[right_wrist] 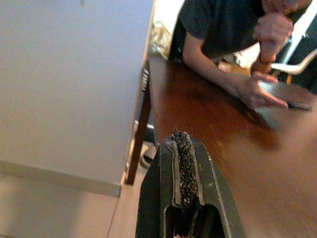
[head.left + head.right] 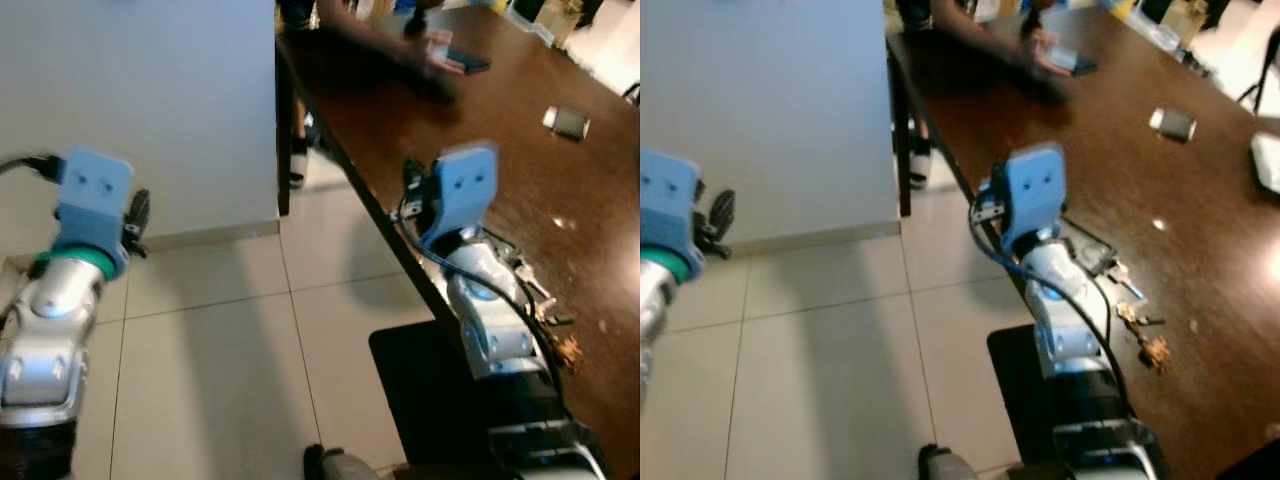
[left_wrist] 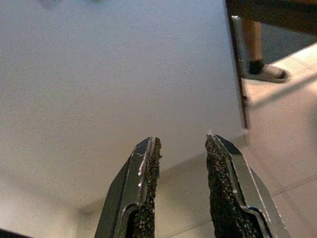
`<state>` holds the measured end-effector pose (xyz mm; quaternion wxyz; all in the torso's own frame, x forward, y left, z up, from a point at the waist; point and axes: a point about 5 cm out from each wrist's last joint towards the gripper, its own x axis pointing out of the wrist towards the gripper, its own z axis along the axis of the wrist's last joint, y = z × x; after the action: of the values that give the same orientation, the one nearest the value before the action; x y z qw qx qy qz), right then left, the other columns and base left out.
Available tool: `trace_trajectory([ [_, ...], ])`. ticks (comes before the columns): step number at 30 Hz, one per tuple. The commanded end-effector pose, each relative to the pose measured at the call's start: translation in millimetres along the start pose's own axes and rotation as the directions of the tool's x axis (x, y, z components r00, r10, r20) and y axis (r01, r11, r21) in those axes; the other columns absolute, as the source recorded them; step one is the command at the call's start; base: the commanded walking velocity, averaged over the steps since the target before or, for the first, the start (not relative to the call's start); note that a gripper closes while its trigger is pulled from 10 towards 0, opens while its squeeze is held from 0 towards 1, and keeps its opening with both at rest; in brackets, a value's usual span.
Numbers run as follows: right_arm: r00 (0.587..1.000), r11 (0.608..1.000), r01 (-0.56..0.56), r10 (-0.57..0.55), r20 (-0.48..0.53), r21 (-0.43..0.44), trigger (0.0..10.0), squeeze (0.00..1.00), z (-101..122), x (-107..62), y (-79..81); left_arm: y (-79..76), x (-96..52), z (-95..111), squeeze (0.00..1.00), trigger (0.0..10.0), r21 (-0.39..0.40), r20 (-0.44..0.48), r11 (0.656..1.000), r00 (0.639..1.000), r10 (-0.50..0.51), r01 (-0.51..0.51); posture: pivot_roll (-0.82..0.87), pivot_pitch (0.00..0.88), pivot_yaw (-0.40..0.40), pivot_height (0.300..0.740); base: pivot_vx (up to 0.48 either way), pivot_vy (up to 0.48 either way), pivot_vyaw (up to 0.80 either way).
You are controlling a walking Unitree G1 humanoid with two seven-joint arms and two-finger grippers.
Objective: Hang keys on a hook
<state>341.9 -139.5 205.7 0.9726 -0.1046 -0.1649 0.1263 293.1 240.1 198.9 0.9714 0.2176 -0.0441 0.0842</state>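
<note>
Keys [image 2: 1118, 272], one bunch, lie on one table [image 2: 1200, 190]

Home dining area — long dark wood table [image 2: 480, 130], pale tiled floor [image 2: 230, 340], white wall [image 2: 150, 100], person [image 1: 223, 29] seated.

Indoor daylight-ish light, fairly bright overall. Both head views soft w/ motion blur: the person's hand [image 2: 440, 55] at the far end of the dark wood table [image 2: 500, 130] is smeared, and small items on the tabletop lack crisp edges. Tabletop carries a dull sheen, brighter toward the far right corner, where the bkgd washes out to near white. White wall [image 2: 140, 100] evenly lit, no glare. Floor tiles [image 2: 220, 340] show a broad soft shadow beside the table edge. Left wrist view: wall smooth, slightly grainy; fingers [image 3: 143, 198] close up, sharp enough to show pad texture. Right wrist view warmer in tone, person [image 1: 223, 29] mildly blurred.
</note>
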Motion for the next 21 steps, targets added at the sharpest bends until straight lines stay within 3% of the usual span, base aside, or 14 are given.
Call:
trace_trajectory([
  [1,0.999,0.999,-0.045,0.045,-0.007,0.016,10.0,0.0,-2,-2.1,10.7,2.2,-7.8,-17,0.0,10.0,0.03,-0.028,0.997,0.997,0.075,-0.074,0.09,0.142,-0.009,0.74,0.0,0.0,0.0],
  [7,0.997,0.996,-0.078,0.078,0.01,0.033,10.0,0.0,2,3.3,14.6,14.9,-10.5,-8,0.0,10.0,-0.035,-0.014,0.976,0.977,0.213,-0.214,0.1,0.153,-0.024,0.74,0.0,0.0,0.0],
  [13,0.996,0.995,-0.087,0.086,0.021,0.044,10.0,0.0,4,3.4,17.7,19.7,-9.5,-3,0.0,10.0,-0.038,0.0,0.972,0.973,0.231,-0.231,0.1,0.153,-0.023,0.74,0.0,0.0,0.0],
  [21,0.996,0.988,-0.09,0.086,0.037,0.122,10.0,0.0,3,-1.5,28.2,18.0,-9.8,9,0.0,10.0,-0.001,0.096,0.958,0.953,0.287,-0.288,0.12,0.127,0.001,0.74,0.0,0.0,0.0],
])
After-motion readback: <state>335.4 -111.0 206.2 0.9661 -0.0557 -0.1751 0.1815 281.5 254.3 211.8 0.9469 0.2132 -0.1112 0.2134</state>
